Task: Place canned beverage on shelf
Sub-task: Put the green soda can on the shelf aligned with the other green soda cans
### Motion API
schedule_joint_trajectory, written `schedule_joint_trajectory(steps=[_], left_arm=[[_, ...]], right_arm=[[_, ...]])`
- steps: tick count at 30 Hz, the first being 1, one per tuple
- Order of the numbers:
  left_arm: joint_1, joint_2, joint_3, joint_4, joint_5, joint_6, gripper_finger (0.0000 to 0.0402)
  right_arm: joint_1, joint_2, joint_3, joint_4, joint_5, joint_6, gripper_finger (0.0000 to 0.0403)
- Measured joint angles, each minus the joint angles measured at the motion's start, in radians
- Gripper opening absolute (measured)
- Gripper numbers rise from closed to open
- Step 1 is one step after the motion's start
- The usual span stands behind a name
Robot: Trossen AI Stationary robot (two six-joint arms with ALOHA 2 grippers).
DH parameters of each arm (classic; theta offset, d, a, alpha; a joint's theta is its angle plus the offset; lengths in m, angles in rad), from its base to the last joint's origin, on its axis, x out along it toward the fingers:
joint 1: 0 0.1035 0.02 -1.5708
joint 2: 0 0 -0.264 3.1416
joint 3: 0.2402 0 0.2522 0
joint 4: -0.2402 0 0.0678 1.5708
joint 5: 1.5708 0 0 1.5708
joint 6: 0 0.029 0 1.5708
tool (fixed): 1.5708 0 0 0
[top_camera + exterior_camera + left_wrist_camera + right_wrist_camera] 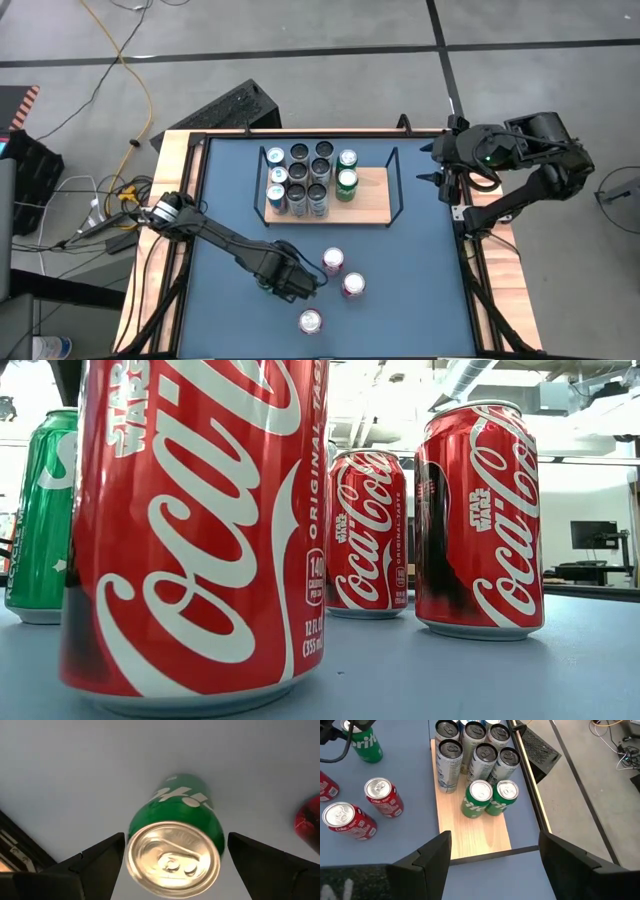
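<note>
Blue tabletop (430,290) under everything, with the light-wood shelf (372,205) set toward its far side, black wire rails upright at the ends. Left part of the board packed with standing cans: a cluster of silver cans (300,180), plus two green cans (347,183) just beside them; right part of the board bare, so room there for more. Nearer the front edge, three red cola cans (333,261) standing loose and apart. Left gripper (172,865) low over the table beside those red cans, jaws wide, straddling an upright green can (175,835), one finger on each side with clear gaps, nothing gripped yet. Right gripper (492,855) parked at the table's far right corner, hovering just beyond the shelf's bare end, jaws apart and empty. Green can likely rigid if full and moderately heavy, thin-walled and dentable if squeezed hard, smooth painted metal probably slippery. Best hold judged to be across the cylinder's mid-height, fingers square on opposite sides, kept upright to avoid tipping on release.
</note>
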Motion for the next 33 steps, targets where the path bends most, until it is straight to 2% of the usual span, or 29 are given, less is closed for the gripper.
schedule_joint_trajectory(steps=[6, 14, 19, 24, 33], left_arm=[[0.000, 0.000, -0.001, 0.010, 0.002, 0.000, 0.0335], [-0.004, 0.000, -0.001, 0.017, 0.022, 0.006, 0.0267], [-0.005, 0.000, -0.001, 0.020, 0.026, 0.020, 0.0262], [-0.006, 0.004, 0.035, 0.028, 0.029, 0.148, 0.0262], [0.028, 0.003, 0.203, -0.018, -0.046, 0.411, 0.0262]], right_arm=[[0.000, 0.000, 0.000, 0.000, 0.000, -0.009, 0.0282], [0.000, 0.000, 0.000, 0.000, 0.000, -0.008, 0.0282], [0.000, 0.000, 0.000, 0.000, 0.001, -0.008, 0.0282], [0.000, 0.000, 0.000, 0.000, 0.001, -0.012, 0.0282], [0.000, 0.000, 0.000, 0.000, 0.001, -0.008, 0.0282]])
